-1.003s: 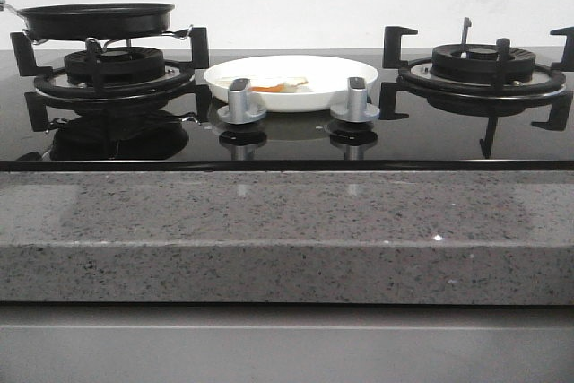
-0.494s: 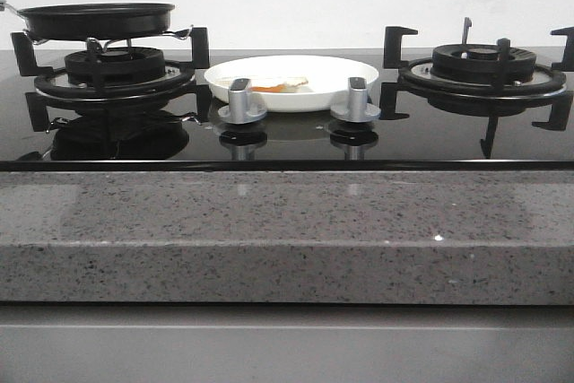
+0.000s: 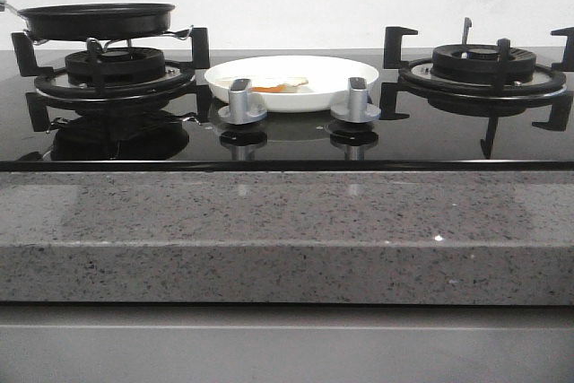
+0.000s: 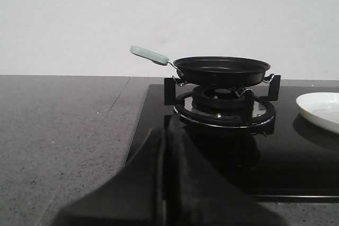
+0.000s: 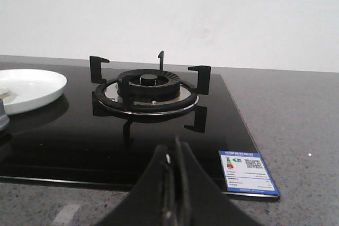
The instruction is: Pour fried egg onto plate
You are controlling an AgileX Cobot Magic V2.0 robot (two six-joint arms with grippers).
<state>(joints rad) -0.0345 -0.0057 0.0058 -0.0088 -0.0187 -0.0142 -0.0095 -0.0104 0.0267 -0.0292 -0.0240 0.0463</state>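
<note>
The white plate (image 3: pixel 291 81) sits on the black glass hob between the two burners. The fried egg (image 3: pixel 276 86) lies flat in it, white with an orange yolk. The plate's edge also shows in the left wrist view (image 4: pixel 319 109) and the right wrist view (image 5: pixel 29 88). The black frying pan (image 3: pixel 97 20) with a pale green handle (image 4: pixel 149 55) rests on the left burner. My left gripper (image 4: pixel 165 133) is shut and empty, low in front of the left burner. My right gripper (image 5: pixel 175 149) is shut and empty, in front of the right burner. Neither gripper shows in the front view.
The right burner (image 3: pixel 482 73) with its black pan supports stands bare. Two silver knobs (image 3: pixel 240 103) stand in front of the plate. A grey speckled counter (image 3: pixel 287 230) fronts the hob. A blue energy label (image 5: pixel 246 172) sticks on the hob's right corner.
</note>
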